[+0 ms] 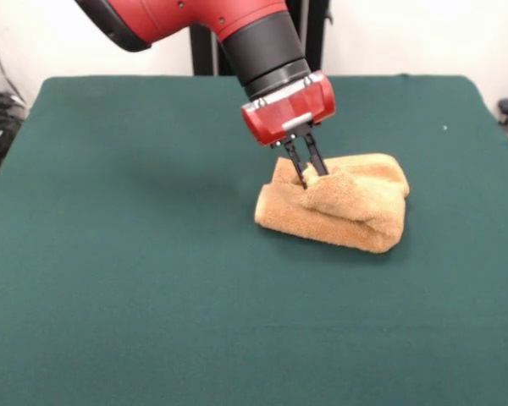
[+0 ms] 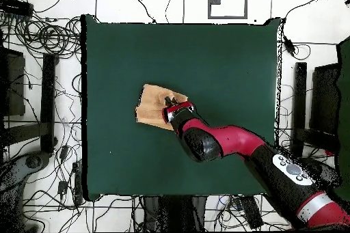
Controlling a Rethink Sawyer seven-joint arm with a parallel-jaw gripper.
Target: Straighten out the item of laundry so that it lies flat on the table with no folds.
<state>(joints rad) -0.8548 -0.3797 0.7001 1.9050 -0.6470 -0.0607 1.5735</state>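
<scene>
We see the towel [image 1: 339, 203] bunched into a thick folded bundle, not flat. Tan-orange terry, fluffy pile. In the front view it sits at about 2 o'clock from table [image 1: 135, 279] centre, long axis running roughly 10 to 4 o'clock, a fold ridge rising across the top toward 1 o'clock. In the overhead view the towel [image 2: 152, 104] lies just off centre toward 9 o'clock. Table is dark green cloth, far larger than the towel.
</scene>
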